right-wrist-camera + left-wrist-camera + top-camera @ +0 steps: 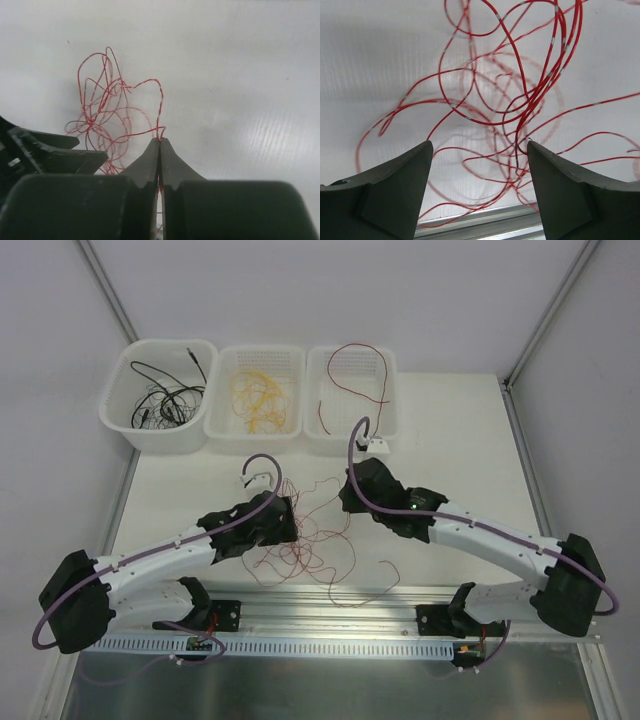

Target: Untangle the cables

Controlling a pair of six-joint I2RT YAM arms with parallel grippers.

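Observation:
A loose tangle of thin red cables (312, 540) lies on the white table between my two grippers. My right gripper (160, 140) is shut, and a red cable (159, 129) is pinched at its fingertips and runs up into the tangle (102, 107). In the top view the right gripper (347, 502) sits at the tangle's upper right edge. My left gripper (478, 145) hangs open just above the red loops (520, 100), with strands below and between its fingers but none gripped. From above it (287, 522) is at the tangle's left side.
Three white bins stand at the back: the left bin (108, 405) holds black cables (165, 400), the middle bin (256, 348) yellow cables (258, 395), the right bin (350, 349) one red cable (355, 380). An aluminium rail (330, 612) runs along the near edge.

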